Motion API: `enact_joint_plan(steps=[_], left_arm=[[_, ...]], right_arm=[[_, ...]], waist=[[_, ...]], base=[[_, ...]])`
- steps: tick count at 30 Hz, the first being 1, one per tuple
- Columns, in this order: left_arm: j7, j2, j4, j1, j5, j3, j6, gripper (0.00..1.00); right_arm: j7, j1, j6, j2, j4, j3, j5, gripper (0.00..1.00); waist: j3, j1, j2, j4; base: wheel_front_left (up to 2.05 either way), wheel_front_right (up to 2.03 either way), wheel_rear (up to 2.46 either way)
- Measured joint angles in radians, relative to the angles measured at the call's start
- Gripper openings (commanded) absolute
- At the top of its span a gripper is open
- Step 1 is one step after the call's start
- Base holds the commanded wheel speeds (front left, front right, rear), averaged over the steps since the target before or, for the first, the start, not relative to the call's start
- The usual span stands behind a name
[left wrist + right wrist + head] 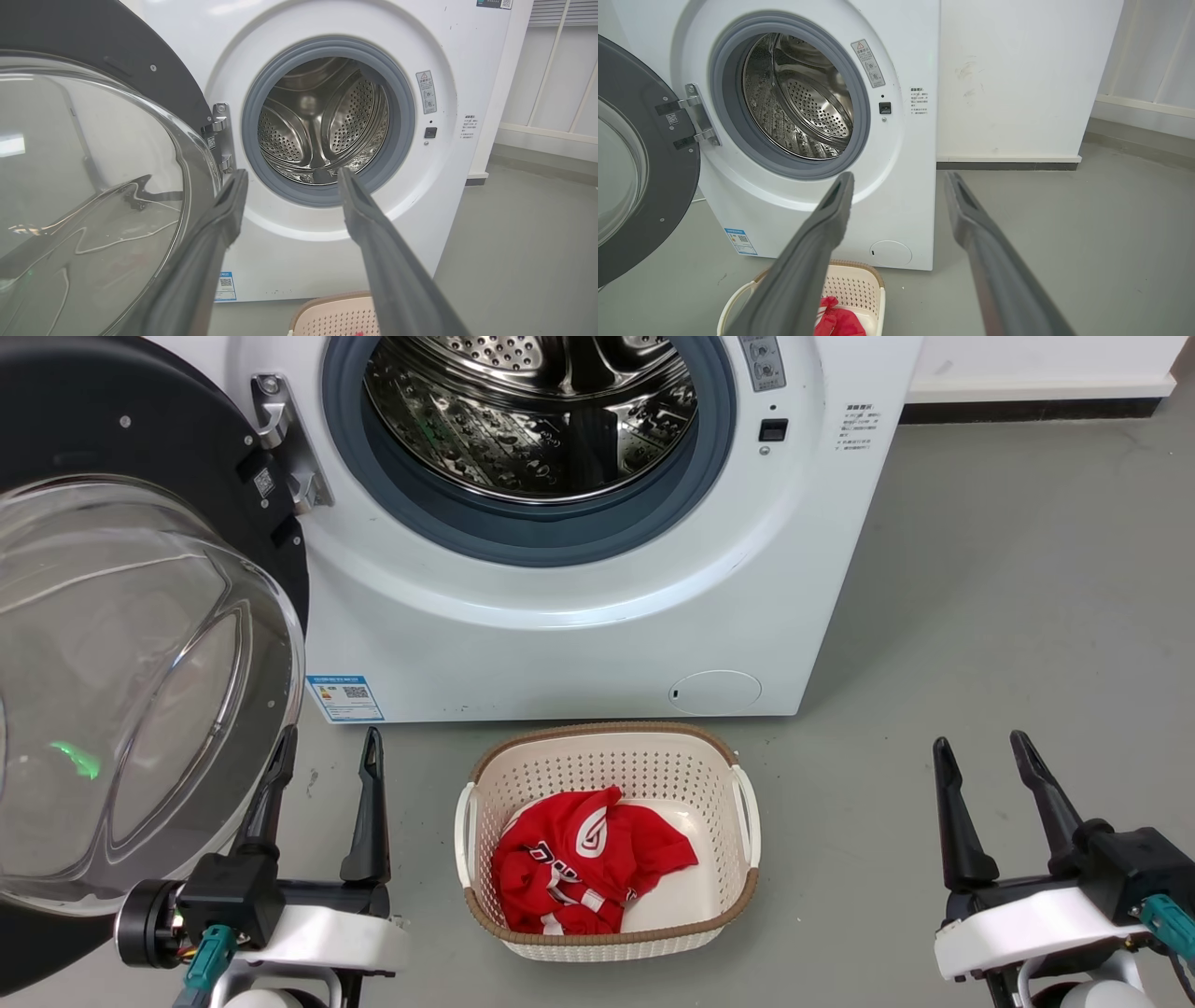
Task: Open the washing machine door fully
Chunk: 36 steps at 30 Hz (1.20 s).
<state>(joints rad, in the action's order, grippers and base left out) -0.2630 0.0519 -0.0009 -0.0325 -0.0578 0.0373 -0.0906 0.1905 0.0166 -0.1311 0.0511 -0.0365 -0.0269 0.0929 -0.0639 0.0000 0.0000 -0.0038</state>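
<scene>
Standing wide at left of white front-loading washing machine (579, 644): large round glossy black washing machine door with clear bulging glass bowl (131, 691).
Parted, empty: left gripper (330, 737) just beside the bowl, placed to nudge further; right gripper (980, 739) well clear; steel hinge (693, 119) angle plain from right wrist view; finger (224, 219) near glass from left wrist view.

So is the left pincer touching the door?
Cannot tell: in the head view the left pincer overlaps the door glass; neither gap nor contact shows.

Clear glossy glass door (112, 691) bowl, shiny perforated steel drum (532, 411) — matt floor (1008, 616)
</scene>
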Motion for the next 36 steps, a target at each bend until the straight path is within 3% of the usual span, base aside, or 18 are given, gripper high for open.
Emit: enact_joint_plan(steps=[18, 19, 24, 36], left_arm=[[0.000, 0.000, 0.010, 0.003, -0.005, -0.002, 0.003, 1.00], [0.000, 0.000, 0.010, 0.003, -0.005, -0.002, 0.003, 0.00], [0.012, -0.003, 0.056, 0.018, -0.025, 0.001, 0.003, 0.00], [0.071, -0.003, 0.087, 0.016, -0.269, 0.011, -0.004, 0.00]], right_arm=[[0.011, 0.006, 0.000, 0.000, -0.019, 0.002, 0.005, 1.00], [0.011, 0.006, 0.000, 0.000, -0.021, 0.001, 0.006, 0.00], [0.006, -0.019, 0.000, 0.000, -0.057, 0.005, 0.023, 0.00], [-0.034, -0.016, 0.000, 0.004, -0.080, 0.004, 0.273, 0.00]], waist=[[-0.001, 0.0000, 0.0000, -0.001], [0.000, 0.0000, 0.0000, -0.001], [0.000, 0.0000, 0.0000, -0.002], [0.006, 0.0000, 0.0000, -0.001]], base=[[0.00, 0.00, 0.00], [0.00, 0.00, 0.00], [0.00, 0.00, 0.00], [0.00, 0.00, 0.00]])
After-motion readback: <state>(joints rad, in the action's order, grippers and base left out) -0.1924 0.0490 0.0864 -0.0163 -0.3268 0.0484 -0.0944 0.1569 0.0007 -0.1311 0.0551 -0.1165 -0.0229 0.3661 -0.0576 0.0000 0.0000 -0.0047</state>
